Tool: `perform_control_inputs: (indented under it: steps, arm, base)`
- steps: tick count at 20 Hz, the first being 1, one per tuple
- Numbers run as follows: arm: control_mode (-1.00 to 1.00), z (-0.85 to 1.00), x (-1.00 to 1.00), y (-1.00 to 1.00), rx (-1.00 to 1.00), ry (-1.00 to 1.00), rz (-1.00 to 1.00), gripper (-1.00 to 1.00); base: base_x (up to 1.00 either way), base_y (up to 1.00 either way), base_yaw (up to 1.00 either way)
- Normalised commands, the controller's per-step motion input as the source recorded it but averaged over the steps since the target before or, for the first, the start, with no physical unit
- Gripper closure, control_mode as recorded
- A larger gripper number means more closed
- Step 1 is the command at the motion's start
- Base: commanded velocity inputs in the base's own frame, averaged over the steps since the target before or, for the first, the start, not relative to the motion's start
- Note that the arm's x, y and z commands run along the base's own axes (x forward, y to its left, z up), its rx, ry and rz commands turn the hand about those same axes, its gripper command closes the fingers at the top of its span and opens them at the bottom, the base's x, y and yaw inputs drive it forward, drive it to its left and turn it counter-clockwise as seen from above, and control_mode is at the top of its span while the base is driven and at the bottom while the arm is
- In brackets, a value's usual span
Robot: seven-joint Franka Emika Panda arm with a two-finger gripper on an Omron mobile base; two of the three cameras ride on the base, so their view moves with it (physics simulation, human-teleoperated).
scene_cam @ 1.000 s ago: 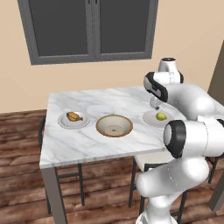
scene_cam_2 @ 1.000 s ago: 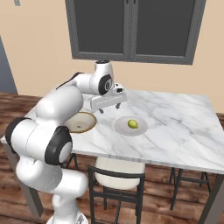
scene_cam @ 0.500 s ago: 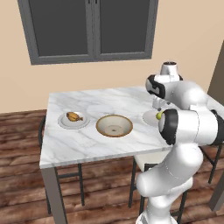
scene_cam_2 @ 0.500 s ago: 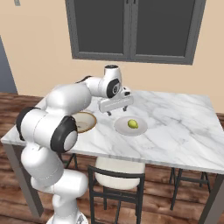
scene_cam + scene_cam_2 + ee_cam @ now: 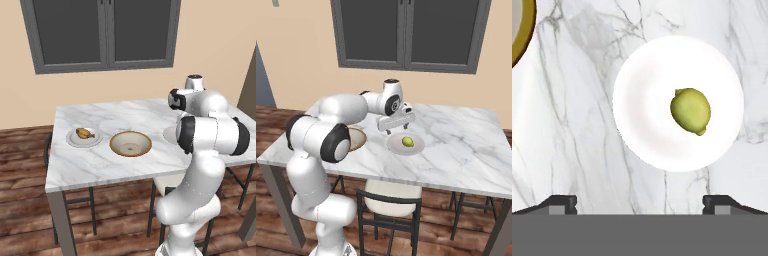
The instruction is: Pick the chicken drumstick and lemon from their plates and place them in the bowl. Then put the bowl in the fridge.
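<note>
Lemon (image 5: 691, 111) lying on a white plate (image 5: 647, 125), stem nub toward lower right in the hand view, off-centre toward the plate's right half. Plate and fruit ahead of the jaws and between their lines, lemon nearer the right tip; nothing between the tips. Gripper (image 5: 396, 131) hovering above the table, just beside the plate's near-left rim in the right base view, lemon (image 5: 408, 142) apart from it and untouched. Jaws spread wide, holding nothing; the two dark tips at the far left and far right of the hand view's bottom.

Bowl (image 5: 130, 143) to the left of the jaws, tan rim, cream inside, nothing in it; a sliver of its rim (image 5: 523, 35) at the upper left corner of the hand view. Chicken drumstick (image 5: 84, 133) farther left, beyond the bowl, resting on the second plate (image 5: 75, 141).

All on a white marble table (image 5: 466, 150). Dark chair (image 5: 387, 210) tucked under the near edge. Grey-framed window (image 5: 406, 32) on the wall behind.
</note>
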Motion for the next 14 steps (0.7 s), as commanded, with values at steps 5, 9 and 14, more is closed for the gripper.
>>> perform_control_inputs:
  steps: [5, 9, 14]
  arm:
    - [-1.00, -0.28, 0.18, -0.22, 0.00, -0.02, 0.00, -1.00]
    - [-1.00, -0.24, 0.24, -0.13, 0.00, -0.01, 0.00, -1.00]
    - [-1.00, -0.20, 0.20, -0.09, 0.00, 0.00, 0.00, -1.00]
  base:
    - [0.00, 0.00, 0.00]
    - [0.00, 0.00, 0.00]
    - [0.00, 0.00, 0.00]
